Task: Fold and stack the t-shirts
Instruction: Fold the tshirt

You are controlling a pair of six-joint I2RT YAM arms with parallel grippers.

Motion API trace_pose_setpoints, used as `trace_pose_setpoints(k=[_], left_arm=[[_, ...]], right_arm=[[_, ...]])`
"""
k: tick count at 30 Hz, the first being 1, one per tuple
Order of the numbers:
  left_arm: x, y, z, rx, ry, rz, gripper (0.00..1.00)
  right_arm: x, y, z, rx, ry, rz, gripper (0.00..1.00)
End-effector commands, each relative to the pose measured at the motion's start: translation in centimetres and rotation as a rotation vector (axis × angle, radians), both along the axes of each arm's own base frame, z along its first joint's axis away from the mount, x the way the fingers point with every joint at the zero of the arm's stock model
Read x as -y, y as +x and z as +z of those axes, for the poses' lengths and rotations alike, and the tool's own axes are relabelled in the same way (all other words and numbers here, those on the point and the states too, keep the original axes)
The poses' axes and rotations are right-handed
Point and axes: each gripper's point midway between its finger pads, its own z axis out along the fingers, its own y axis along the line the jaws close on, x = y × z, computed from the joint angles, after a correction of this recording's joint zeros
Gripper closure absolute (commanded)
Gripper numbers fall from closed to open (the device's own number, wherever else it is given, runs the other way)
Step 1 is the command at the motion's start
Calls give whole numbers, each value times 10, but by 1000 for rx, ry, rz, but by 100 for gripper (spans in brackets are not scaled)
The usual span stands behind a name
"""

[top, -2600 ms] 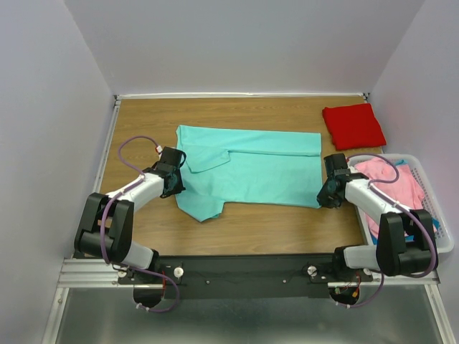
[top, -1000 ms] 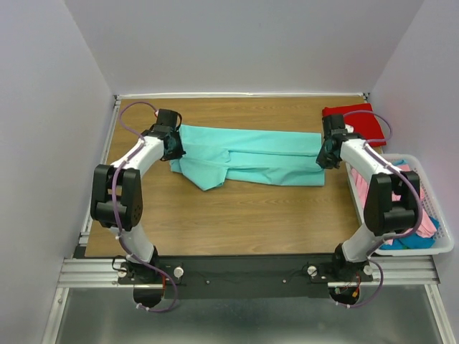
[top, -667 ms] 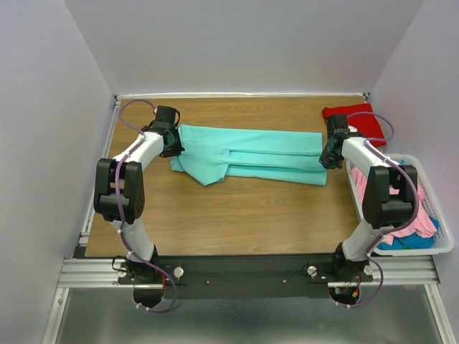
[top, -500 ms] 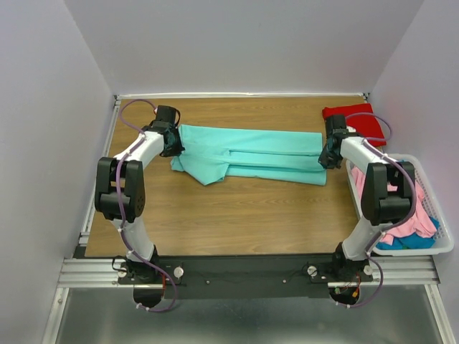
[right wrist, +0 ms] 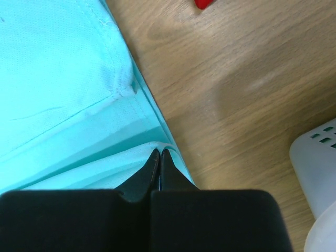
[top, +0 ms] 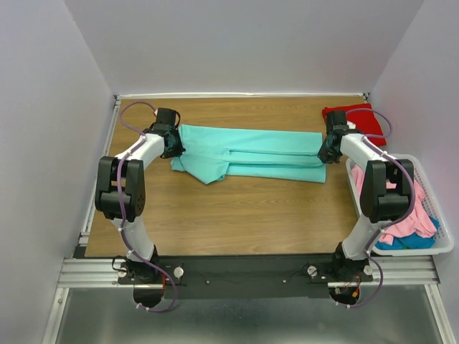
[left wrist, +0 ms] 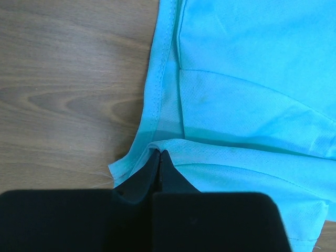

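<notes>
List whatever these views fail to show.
- Top view: the right arm covers part of the basket; shirt count unclear.
- Right wrist view: the red shirt is cut by the top edge.
- Left wrist view: the black body of the left hand hides the near edge of the aqua shirt.

Top external view: fixed above and behind the arm bases, angled down toward the far wall. The whole wooden table (top: 237, 215) and both arms are taken in from a distance.
Left wrist view: carried on the left arm and aimed steeply down past the left gripper (left wrist: 159, 155). The left end of the aqua-teal t-shirt (left wrist: 247, 79) is seen very close, with bare wood beside it.
Right wrist view: carried on the right arm and held just as close, looking down past the right gripper (right wrist: 160, 153) at the shirt's right end. A sliver of the red t-shirt (right wrist: 203, 3) and a corner of the white basket (right wrist: 317, 157) are caught at the margins.
Shared ground: the aqua-teal t-shirt is seen in all three views. Its two ends are shown apart by the wrist views and joined only from above.
</notes>
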Motion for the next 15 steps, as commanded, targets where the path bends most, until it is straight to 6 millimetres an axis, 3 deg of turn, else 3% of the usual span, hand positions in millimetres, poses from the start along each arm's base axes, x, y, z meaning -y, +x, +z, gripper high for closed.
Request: trace_pose_setpoints(k=[1, 12, 15], left_arm=[[-6, -2, -10, -6, 2, 30, 100], [-5, 1, -13, 17, -20, 53, 100], [-3, 3, -7, 36, -29, 48, 91]], right_arm=[[1, 13, 3, 26, 18, -18, 98], [-3, 18, -16, 1, 37, -18, 94], [-7, 19, -16, -3, 56, 13, 83]])
